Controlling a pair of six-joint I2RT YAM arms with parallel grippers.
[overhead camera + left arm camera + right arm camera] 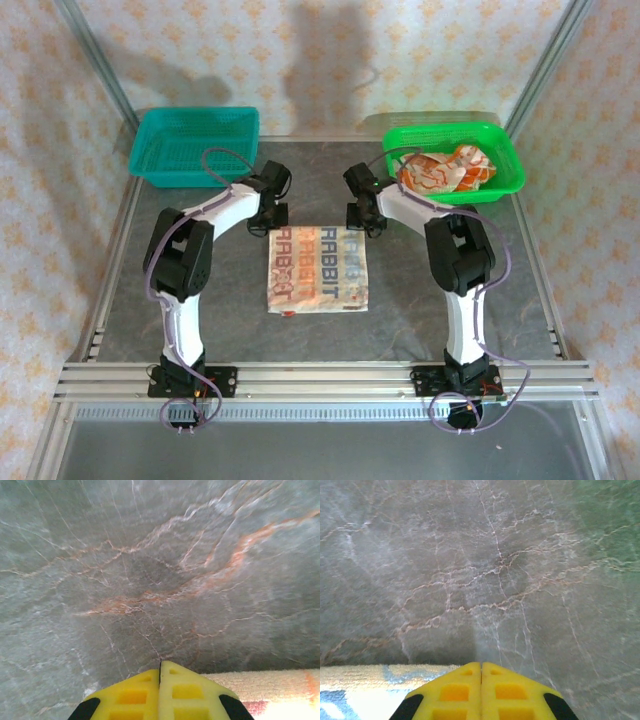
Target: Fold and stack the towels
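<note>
A: Fingers: what state is recorded?
B: The left fingers (172, 680) and the right fingers (470, 677) are pressed fully together. Whether a corner is pinched cannot be told.
A: How far is the task advanced?
B: One towel (318, 268) is spread flat on the surface (200, 320), unfolded. More towels (445, 170) are heaped in the green basket (505, 150). Folding and stacking are judged outstanding.
A: Where is the spread towel?
B: Its far corners are located just beside each pair of fingers.
</note>
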